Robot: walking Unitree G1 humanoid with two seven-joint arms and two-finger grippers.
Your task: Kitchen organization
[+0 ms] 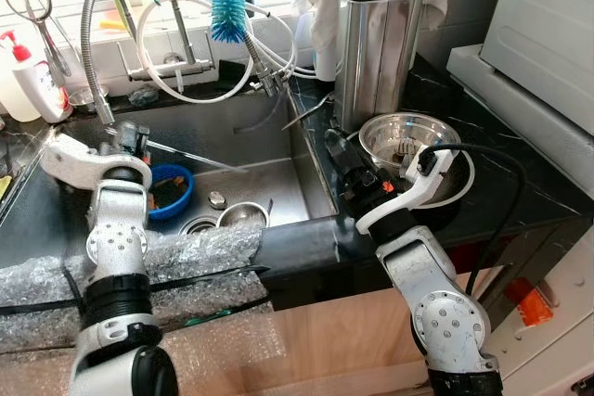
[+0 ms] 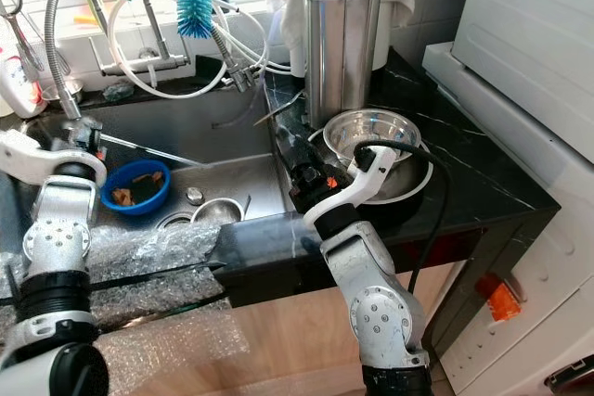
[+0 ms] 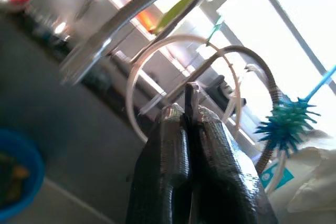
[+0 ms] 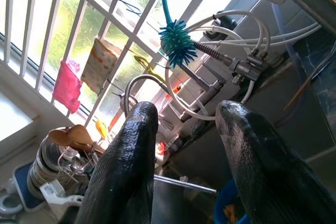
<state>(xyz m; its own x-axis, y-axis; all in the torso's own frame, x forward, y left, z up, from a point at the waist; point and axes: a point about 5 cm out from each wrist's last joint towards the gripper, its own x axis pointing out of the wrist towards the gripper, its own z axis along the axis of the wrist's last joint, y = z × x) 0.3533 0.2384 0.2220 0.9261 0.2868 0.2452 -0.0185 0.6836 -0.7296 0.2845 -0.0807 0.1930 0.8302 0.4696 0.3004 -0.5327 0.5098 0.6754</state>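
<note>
Now my left gripper [image 1: 139, 139] hangs over the left side of the steel sink [image 1: 241, 150], its fingers [image 3: 173, 166] pressed together on a thin straight metal rod [image 1: 190, 154]. That rod runs from the fingers out across the basin toward the right, above the blue plastic bowl [image 1: 172, 190] of scraps on the sink floor. My right gripper [image 1: 336, 147] sits at the sink's right rim, over the black marble counter [image 1: 501, 169], fingers [image 4: 126, 166] spread wide and holding nothing. Just to its right stands the round steel mixing bowl [image 1: 408, 141], with the tall steel knife block [image 1: 376, 53] close behind. White hoses [image 1: 269, 53] and a blue bristle brush [image 1: 227, 11] crowd the back edge. I see open room in the basin's middle.
</note>
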